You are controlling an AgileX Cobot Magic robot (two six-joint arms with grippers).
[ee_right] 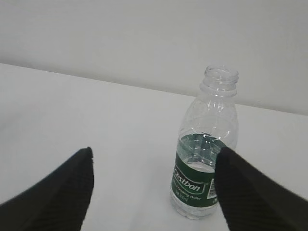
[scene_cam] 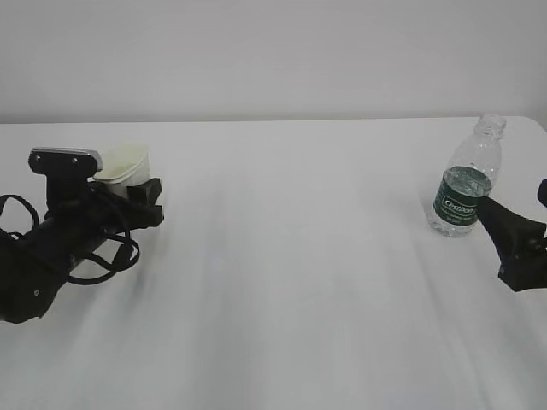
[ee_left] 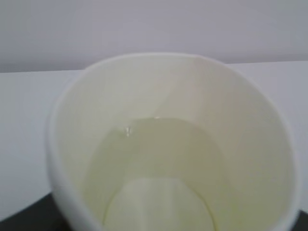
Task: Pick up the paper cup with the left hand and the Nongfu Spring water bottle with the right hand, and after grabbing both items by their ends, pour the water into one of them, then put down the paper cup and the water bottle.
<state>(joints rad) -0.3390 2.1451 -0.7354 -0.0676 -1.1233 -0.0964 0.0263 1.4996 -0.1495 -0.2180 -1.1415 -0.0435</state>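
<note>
A plain white table (scene_cam: 282,282) meets a pale grey wall, and nothing else stands on it but the two task objects.

The small white paper cup with a cream inside (scene_cam: 124,162) is at the left of the exterior view, upright, with the black left hand (scene_cam: 141,201) around its lower part. In the left wrist view the cup (ee_left: 173,144) fills the frame, and a shallow pool of clear water lies at its bottom. The jaws are still partly open around the cup, and any contact is hidden. Such a cup is light and soft; I judge it will dent under a hard squeeze, so a gentle hold low on the body is safer, and it must stay level because of the water.

The small clear ribbed plastic bottle with a dark green label (scene_cam: 468,184) stands upright at the right of the exterior view, uncapped and partly filled. The black right hand (ee_right: 154,192) is just in front of it, jaws wide apart but still short of the bottle and not touching. The bottle (ee_right: 204,154) is thin and a little slippery. I think the labelled band is the best place to grip, firmly but without crushing.
</note>
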